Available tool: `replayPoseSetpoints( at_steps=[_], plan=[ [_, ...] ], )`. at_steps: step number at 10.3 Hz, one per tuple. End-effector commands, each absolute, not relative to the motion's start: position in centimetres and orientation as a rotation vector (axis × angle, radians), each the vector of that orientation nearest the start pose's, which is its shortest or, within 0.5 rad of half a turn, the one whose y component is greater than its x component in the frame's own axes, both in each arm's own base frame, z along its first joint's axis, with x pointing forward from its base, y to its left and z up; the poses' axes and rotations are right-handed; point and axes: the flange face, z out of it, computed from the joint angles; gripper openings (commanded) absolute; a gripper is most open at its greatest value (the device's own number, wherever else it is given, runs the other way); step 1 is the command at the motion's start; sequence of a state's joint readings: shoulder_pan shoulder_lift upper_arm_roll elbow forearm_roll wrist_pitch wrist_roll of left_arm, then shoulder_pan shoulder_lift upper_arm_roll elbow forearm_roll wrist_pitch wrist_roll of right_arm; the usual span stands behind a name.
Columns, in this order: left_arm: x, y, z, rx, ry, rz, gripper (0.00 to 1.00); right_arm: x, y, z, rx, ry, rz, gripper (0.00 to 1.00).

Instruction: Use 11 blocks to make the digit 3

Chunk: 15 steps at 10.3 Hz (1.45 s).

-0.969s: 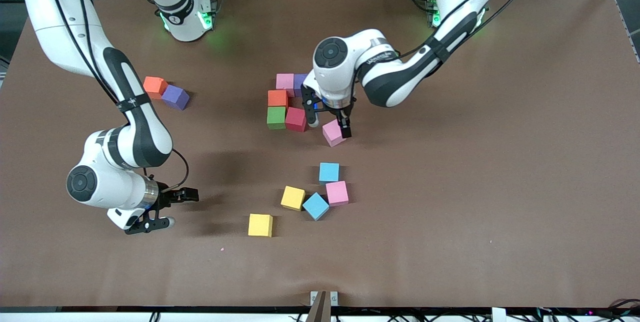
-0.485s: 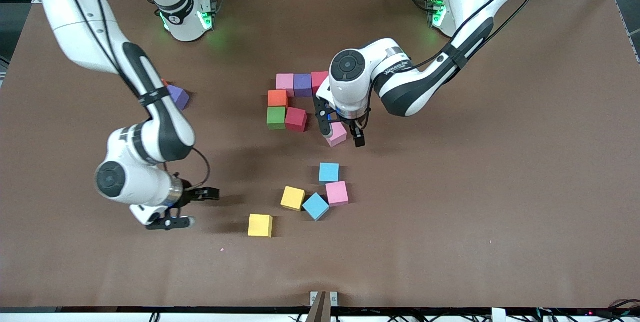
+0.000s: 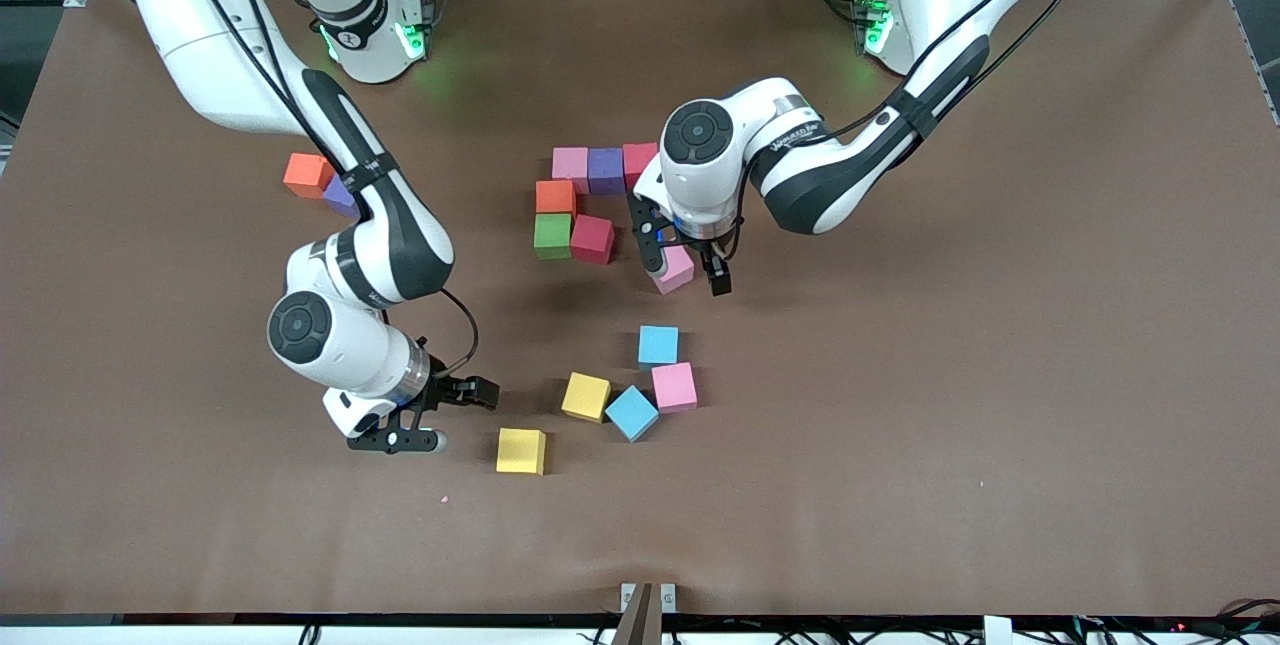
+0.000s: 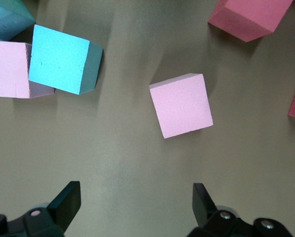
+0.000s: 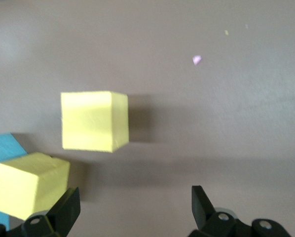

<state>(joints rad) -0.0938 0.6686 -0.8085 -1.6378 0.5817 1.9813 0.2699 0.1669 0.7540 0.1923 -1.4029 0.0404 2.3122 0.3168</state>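
My left gripper (image 3: 682, 267) hangs open just over a lone pink block (image 3: 674, 272), holding nothing. In the left wrist view that pink block (image 4: 181, 105) lies ahead of the left gripper (image 4: 136, 202), not between the fingers. Beside it stands a cluster of pink (image 3: 570, 163), purple (image 3: 605, 170), red (image 3: 637, 160), orange (image 3: 555, 196), green (image 3: 552, 235) and red (image 3: 592, 238) blocks. My right gripper (image 3: 452, 417) is open low over the table beside a yellow block (image 3: 521, 451). The right wrist view shows this yellow block (image 5: 93, 121) ahead of the right gripper (image 5: 135, 202).
Sky blue (image 3: 658, 345), pink (image 3: 674, 386), blue (image 3: 631, 412) and yellow (image 3: 586, 396) blocks sit together nearer the front camera. An orange block (image 3: 307, 174) and a purple one (image 3: 338, 195) lie toward the right arm's end, partly under that arm. A small pink crumb (image 3: 443, 499) lies on the brown table.
The right arm has swung its open gripper toward the table's middle, up beside the yellow block. The left gripper shifted slightly toward the left arm's end, uncovering a red block, then held still.
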Motion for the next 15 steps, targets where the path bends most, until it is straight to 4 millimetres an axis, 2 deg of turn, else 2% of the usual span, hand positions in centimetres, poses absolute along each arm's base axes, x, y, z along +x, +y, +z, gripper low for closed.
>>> replayPoseSetpoints(
  at_steps=[1, 2, 5, 6, 9, 10, 15],
  plan=[
    [49.3, -44.7, 31.2, -2.389, 1.926, 0.097, 1.00, 72.4, 25.6, 28.2, -2.911, 0.048, -0.217, 1.00],
    [49.4, -44.6, 31.1, -2.389, 1.925, 0.100, 1.00, 72.6, 26.9, 27.6, -2.902, 0.024, -0.261, 1.00],
    [49.8, -44.3, 31.5, -2.399, 1.910, 0.092, 1.00, 73.1, 29.0, 24.4, -2.870, 0.004, -0.368, 1.00],
    [50.0, -44.1, 31.9, -2.397, 1.907, 0.082, 1.00, 73.3, 28.7, 23.8, -2.903, -0.011, -0.385, 1.00],
    [50.5, -43.9, 31.9, -2.413, 1.890, 0.072, 1.00, 73.4, 29.9, 22.2, -2.984, -0.080, -0.448, 1.00],
    [50.5, -43.8, 31.8, -2.410, 1.893, 0.079, 1.00, 73.4, 30.0, 21.3, -2.972, -0.077, -0.474, 1.00],
    [50.4, -44.0, 31.7, -2.416, 1.894, 0.077, 1.00, 73.5, 30.1, 20.0, -2.946, -0.060, -0.525, 1.00]
  ],
)
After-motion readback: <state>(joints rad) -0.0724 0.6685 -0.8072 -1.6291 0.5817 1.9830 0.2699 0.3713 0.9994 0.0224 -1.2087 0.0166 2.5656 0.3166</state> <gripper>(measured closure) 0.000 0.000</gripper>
